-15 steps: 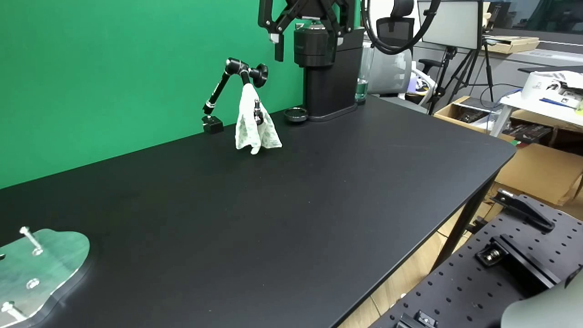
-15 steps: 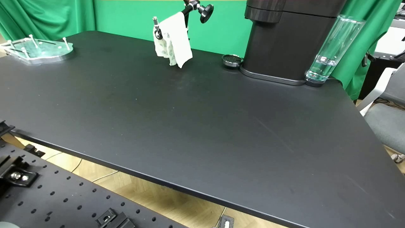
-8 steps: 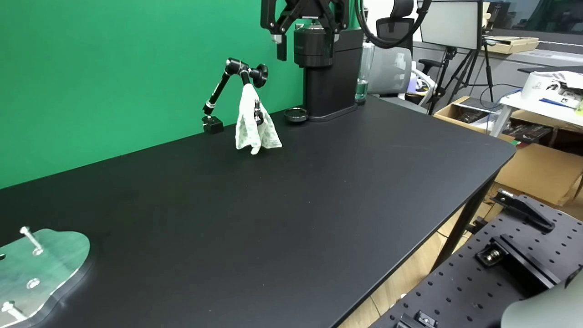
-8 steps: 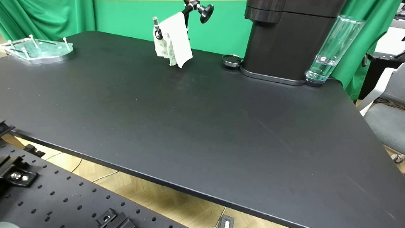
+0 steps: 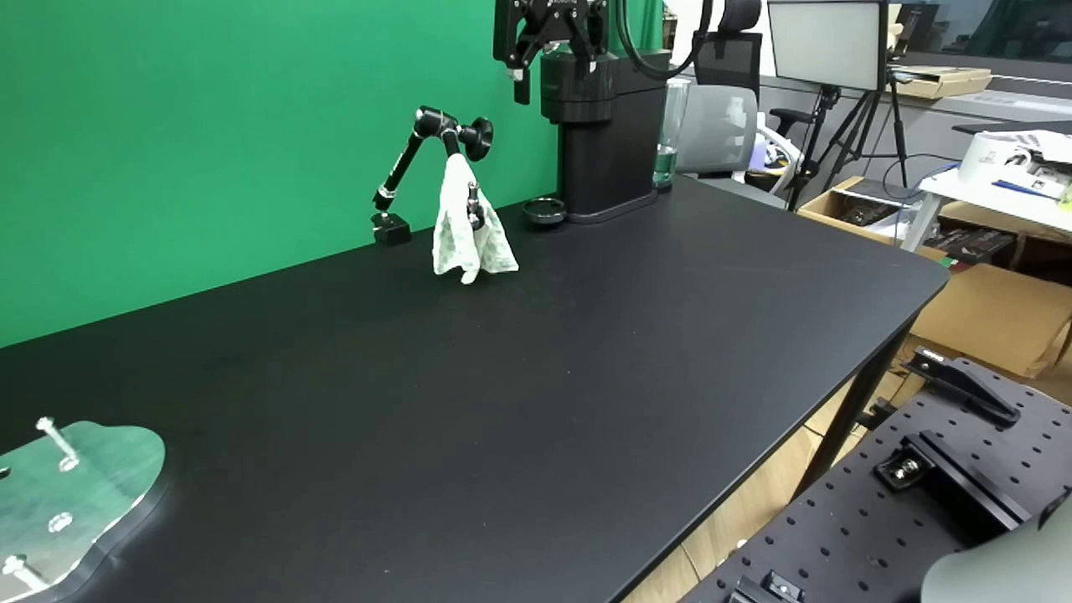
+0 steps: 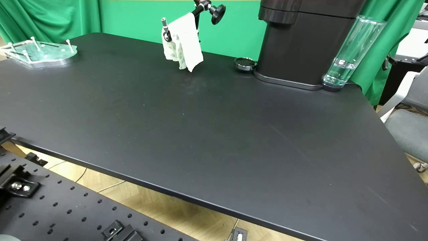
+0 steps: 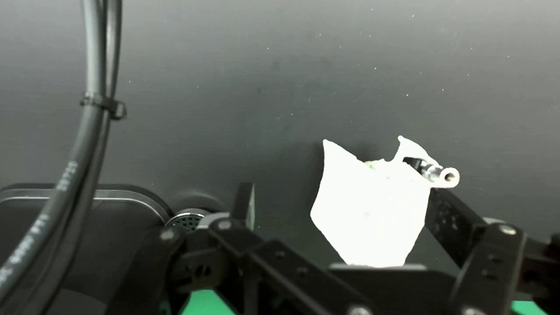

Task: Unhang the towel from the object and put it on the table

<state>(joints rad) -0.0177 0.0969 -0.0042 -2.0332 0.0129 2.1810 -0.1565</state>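
Observation:
The white towel point(image 5: 456, 230) drapes over an arm of the object, a black jointed stand point(image 5: 404, 167), near the green backdrop. In an exterior view the towel point(image 6: 189, 43) hangs with its lower corners close above the black table point(image 6: 200, 127). My gripper point(image 5: 559, 75) is up high, above and to the right of the towel in that exterior view, partly cut by the top edge. In the wrist view the open gripper point(image 7: 343, 190) has the towel point(image 7: 372, 210) showing between its spread fingers, lower down and not held. A metal stud point(image 7: 446, 177) of the stand pokes out beside the towel.
A tall black machine point(image 5: 603, 142) with a clear water tank point(image 5: 668, 134) stands beside the gripper. A small round dish point(image 5: 544, 211) sits at its foot. A green translucent plate with pegs point(image 5: 92, 477) lies at the far end. The green backdrop point(image 5: 209, 126) borders the back edge.
The gripper has moved level and turned, its fingers appearing closer together in the exterior view; its cable has swung left. Towel and stand have not moved.

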